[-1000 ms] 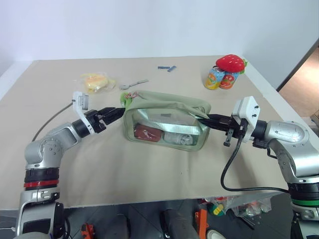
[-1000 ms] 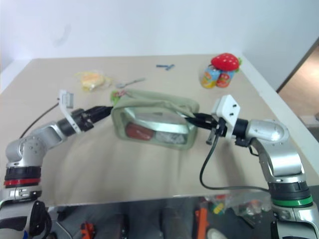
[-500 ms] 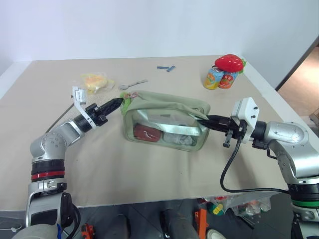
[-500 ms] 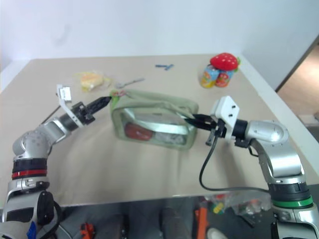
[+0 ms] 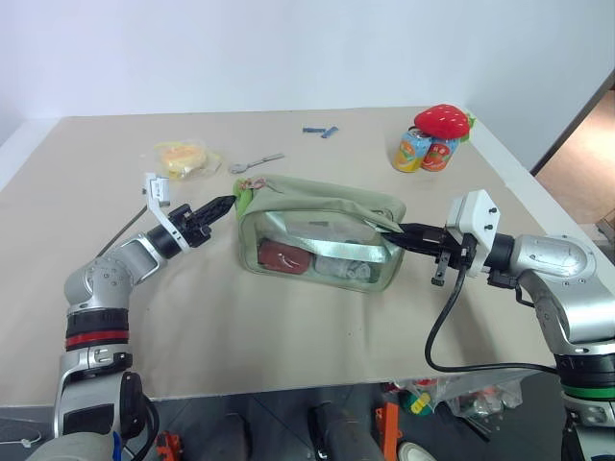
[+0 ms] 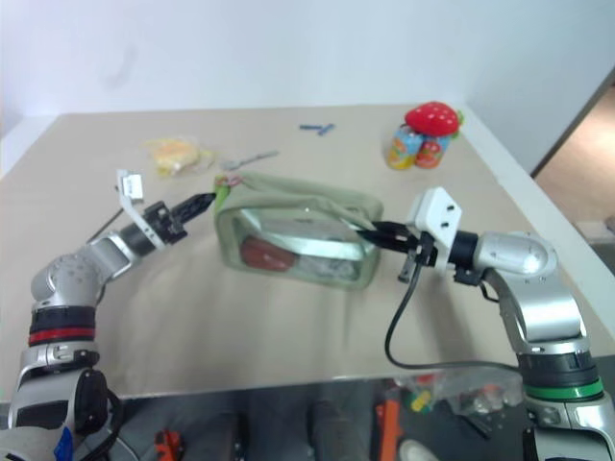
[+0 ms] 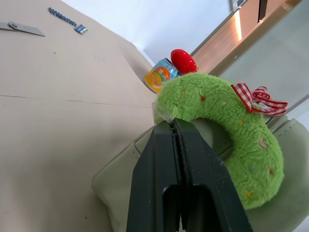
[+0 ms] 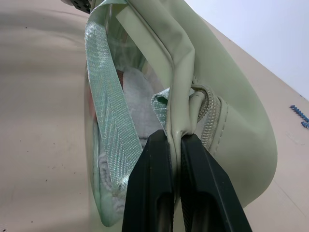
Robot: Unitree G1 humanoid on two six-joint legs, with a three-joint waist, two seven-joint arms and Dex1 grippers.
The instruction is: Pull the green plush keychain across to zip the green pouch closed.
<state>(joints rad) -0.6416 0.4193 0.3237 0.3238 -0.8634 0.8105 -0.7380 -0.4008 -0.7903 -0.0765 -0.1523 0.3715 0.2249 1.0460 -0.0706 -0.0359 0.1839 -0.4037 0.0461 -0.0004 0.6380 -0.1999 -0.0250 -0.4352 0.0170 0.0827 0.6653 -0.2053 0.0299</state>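
Both grippers met the green pouch (image 5: 322, 233) on the table (image 5: 288, 327) in the left eye view: left gripper (image 5: 227, 203) at its left end, right gripper (image 5: 396, 230) at its right. From the left wrist, fingers (image 7: 159, 169) were clamped on the green plush keychain (image 7: 227, 130). From the right wrist, fingers (image 8: 154, 193) pinched the pouch's seam.

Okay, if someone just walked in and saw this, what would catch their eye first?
Probably the green pouch in the middle of the table, pinched at both ends: the right gripper is shut on its edge and the left gripper is shut on the fuzzy green keychain at the other end. Next, the red strawberry plush on two cans at the far right corner.
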